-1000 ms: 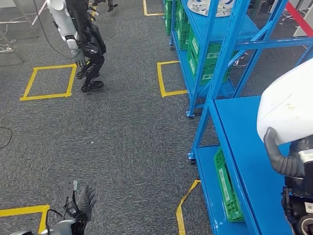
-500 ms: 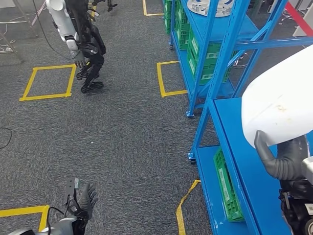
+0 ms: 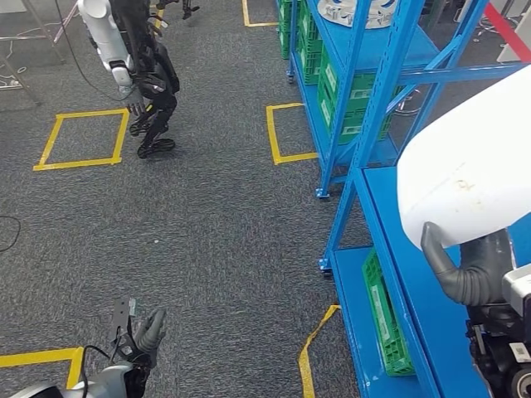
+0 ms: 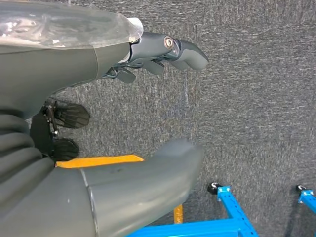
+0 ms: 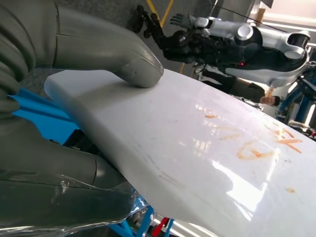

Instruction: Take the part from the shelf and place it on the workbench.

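The part is a large white smooth panel (image 3: 466,178) with faint orange marks, held over the blue shelf (image 3: 406,240) at the right of the head view. My right hand (image 3: 473,269) grips its near edge, thumb on top. In the right wrist view the thumb presses on the white panel (image 5: 193,148) and the fingers lie under it, my right hand (image 5: 74,64) wrapped around the edge. My left hand (image 3: 143,340) hangs low at the bottom left over the carpet, holding nothing. The left wrist view shows my left hand (image 4: 149,54) with its fingers apart above grey floor.
Blue shelving (image 3: 369,91) runs along the right with green crates (image 3: 385,319) on its lower levels. Another robot (image 3: 134,66) stands at the upper left beside a yellow floor square (image 3: 81,139). Yellow tape (image 3: 309,344) lies on the grey carpet near the shelf foot.
The white panel in my right hand has moved left and grown larger in the head view. My left hand has barely shifted.
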Robot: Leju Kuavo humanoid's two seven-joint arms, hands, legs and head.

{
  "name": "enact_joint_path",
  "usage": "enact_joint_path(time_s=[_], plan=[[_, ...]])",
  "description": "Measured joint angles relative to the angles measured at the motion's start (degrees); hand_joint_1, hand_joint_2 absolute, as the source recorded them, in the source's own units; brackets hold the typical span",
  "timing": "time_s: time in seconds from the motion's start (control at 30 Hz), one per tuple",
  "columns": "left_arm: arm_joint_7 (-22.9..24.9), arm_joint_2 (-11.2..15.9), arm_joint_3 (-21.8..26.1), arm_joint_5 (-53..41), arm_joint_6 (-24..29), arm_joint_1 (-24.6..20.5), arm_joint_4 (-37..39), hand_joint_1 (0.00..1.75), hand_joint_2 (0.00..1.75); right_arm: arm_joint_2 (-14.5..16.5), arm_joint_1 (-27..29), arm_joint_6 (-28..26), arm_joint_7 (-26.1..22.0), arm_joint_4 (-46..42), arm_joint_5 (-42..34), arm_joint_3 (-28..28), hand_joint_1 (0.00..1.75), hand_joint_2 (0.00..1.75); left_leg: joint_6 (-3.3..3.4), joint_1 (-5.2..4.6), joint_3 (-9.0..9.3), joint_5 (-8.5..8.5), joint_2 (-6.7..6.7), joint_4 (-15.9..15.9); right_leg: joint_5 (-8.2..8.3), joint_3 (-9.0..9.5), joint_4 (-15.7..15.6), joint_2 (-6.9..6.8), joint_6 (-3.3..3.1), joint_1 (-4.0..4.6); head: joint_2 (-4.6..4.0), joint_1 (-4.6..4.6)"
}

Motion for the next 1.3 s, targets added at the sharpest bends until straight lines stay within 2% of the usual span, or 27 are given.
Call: enact_joint_path(time_s=[0.1, 0.27, 0.47, 0.57, 0.73, 1.3], plan=[[0.07, -0.01, 0.00, -0.02, -0.09, -0.05, 0.00, 0.00, 1.75, 0.04, 0.01, 0.55, -0.43, 0.00, -1.06, 0.15, 1.75, 1.75, 0.00, 0.00, 0.00, 0.00, 0.00, 0.00, 0.00, 0.00, 0.00, 0.00, 0.00, 0.00, 0.00, 0.00], [0.59, -0.08, -0.01, -0.31, -0.61, -0.30, 0.00, 0.00, 1.75, 0.62, 0.16, 2.41, -4.22, 0.01, -3.65, 0.51, 1.75, 1.75, 0.00, 0.00, 0.00, 0.00, 0.00, 0.00, 0.00, 0.00, 0.00, 0.01, 0.00, 0.00, 0.00, -0.01], [0.70, -0.03, -0.03, -0.30, -1.33, -0.35, 0.02, 0.00, 1.75, 0.74, -1.29, 8.08, -1.08, 0.15, -7.84, 1.75, 1.75, 1.75, 0.00, 0.00, 0.00, 0.00, 0.01, 0.00, 0.00, 0.00, 0.00, 0.01, 0.00, 0.00, 0.00, -0.01], [0.73, -0.05, -0.15, -0.59, -1.37, -0.39, 0.01, 0.00, 1.75, 0.74, -2.86, 9.88, -2.09, 0.71, -9.98, 2.71, 1.75, 1.75, 0.00, 0.00, 0.00, 0.00, 0.00, 0.00, 0.00, 0.00, 0.00, 0.00, 0.00, 0.00, 0.00, 0.00], [1.03, -0.28, -0.29, -1.03, -1.29, -0.64, 0.00, 0.00, 1.75, 0.75, -4.03, 9.85, -4.85, 1.75, -11.72, 3.94, 1.75, 1.75, 0.00, 0.00, 0.00, 0.00, 0.00, 0.00, 0.00, 0.01, 0.00, 0.00, 0.00, 0.00, 0.00, -0.01], [1.07, -0.39, -0.35, -1.02, -1.22, -0.81, 0.00, 0.00, 1.75, 0.75, -4.45, 9.81, -5.12, 3.01, -11.76, 5.25, 1.75, 1.75, 0.00, 0.00, 0.00, 0.00, 0.00, 0.00, 0.00, 0.00, 0.00, 0.00, 0.00, 0.00, 0.00, 0.00]])
